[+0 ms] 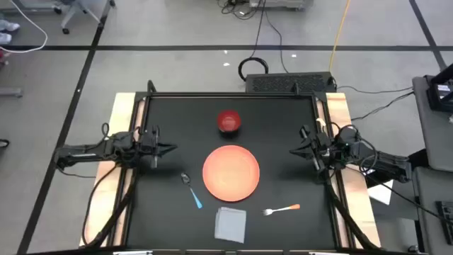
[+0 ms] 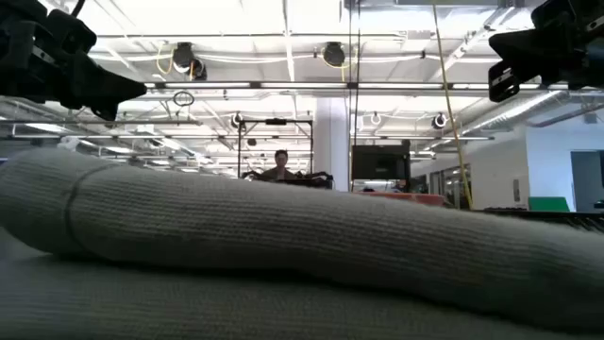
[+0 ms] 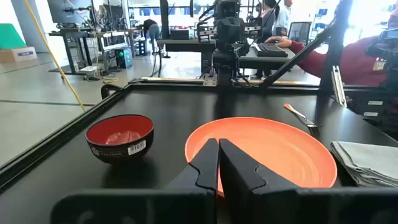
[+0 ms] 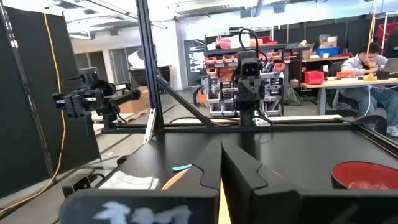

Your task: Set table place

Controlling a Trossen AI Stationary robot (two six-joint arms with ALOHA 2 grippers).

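We are looking down at a black worktop [image 1: 156,212] where a place setting is lying nearly complete — an orange plate [image 1: 231,172] at centre, a red bowl [image 1: 228,122] just beyond it, a blue-handled spoon [image 1: 192,190] on one side, an orange-handled fork [image 1: 282,209] on the other, a grey napkin [image 1: 231,223] nearest us. Little seems left. The left tool [image 1: 170,149] and right tool [image 1: 294,150] are hanging at the sides, both clenched — grasping nothing.

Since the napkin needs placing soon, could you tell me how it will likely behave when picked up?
The grey folded napkin looks like soft cloth, so it will probably droop from a pinch. Its stacked layers may unfold when lifted. Lying flat on the table, its edge could be hard to get fingers under.
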